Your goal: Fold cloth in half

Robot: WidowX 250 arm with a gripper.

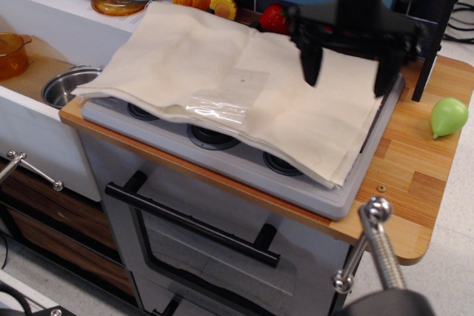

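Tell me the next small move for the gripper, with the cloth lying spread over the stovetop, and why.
Probably lower the gripper straight down toward the right edge of the cloth. Its jaws are open and hang above that edge holding nothing, while the cloth lies spread flat across the stove. Dropping there would let the fingers close on the edge so it can be drawn across leftward for the fold.
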